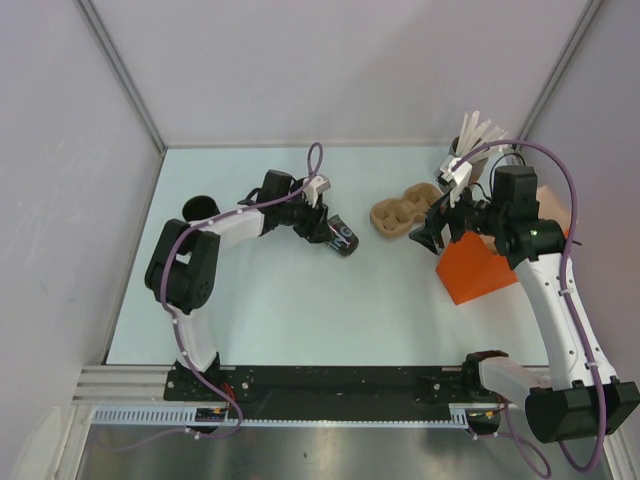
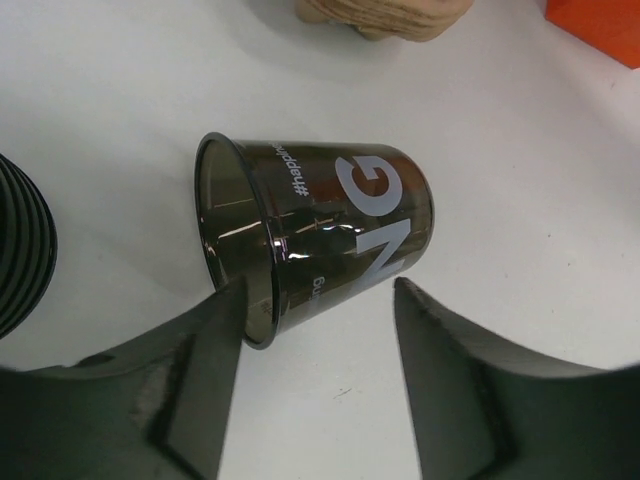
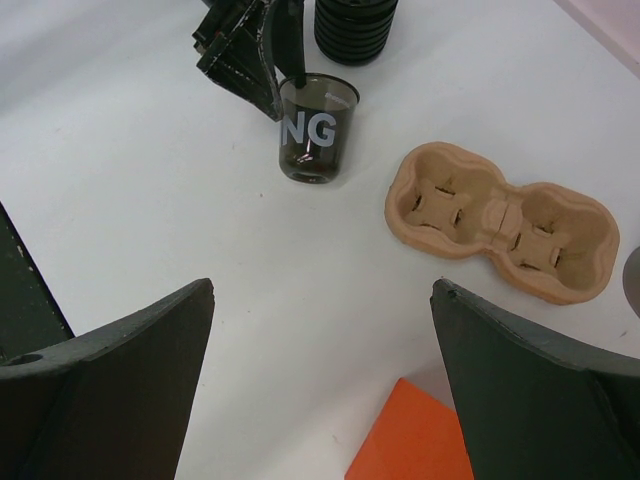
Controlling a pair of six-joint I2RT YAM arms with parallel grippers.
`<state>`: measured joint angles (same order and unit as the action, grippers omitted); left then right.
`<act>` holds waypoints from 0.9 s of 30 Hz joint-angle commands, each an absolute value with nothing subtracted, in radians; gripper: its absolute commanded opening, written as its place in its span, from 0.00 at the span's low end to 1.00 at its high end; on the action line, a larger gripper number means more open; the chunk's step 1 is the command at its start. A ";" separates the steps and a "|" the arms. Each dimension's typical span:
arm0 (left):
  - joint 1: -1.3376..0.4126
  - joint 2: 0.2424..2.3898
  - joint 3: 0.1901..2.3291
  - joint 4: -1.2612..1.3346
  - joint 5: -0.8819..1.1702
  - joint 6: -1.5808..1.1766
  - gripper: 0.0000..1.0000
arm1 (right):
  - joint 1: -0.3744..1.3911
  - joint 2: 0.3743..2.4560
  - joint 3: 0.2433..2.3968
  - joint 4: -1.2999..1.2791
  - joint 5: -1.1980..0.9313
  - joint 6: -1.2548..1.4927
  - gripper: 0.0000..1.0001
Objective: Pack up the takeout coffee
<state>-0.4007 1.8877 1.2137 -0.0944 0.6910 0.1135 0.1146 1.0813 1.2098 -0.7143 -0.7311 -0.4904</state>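
Between your left fingers (image 2: 190, 390), spread open with one tip at its rim, the coffee cup (image 2: 330, 230) sits on the bench (image 1: 300, 310): smoky dark, see-through, white "NG" lettering. Your right fingers (image 3: 110, 390) gape wide, gripping nothing. Count one cup, one two-well pulp carrier (image 3: 500, 220) just beside it, one orange bag (image 1: 480, 270), one ribbed black stack (image 3: 355, 25).

Smoky black cup (image 2: 330, 235) white lettering, tan tray (image 3: 497, 212), orange bag (image 1: 478, 268)

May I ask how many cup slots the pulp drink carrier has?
2 in the pulp carrier: one slot nearer the dark cup, the other at its far end; both empty.
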 commanded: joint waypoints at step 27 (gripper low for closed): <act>-0.517 1.651 1.378 -0.529 0.230 0.417 0.01 | 0.115 1.066 1.213 -0.721 -0.749 -0.508 0.94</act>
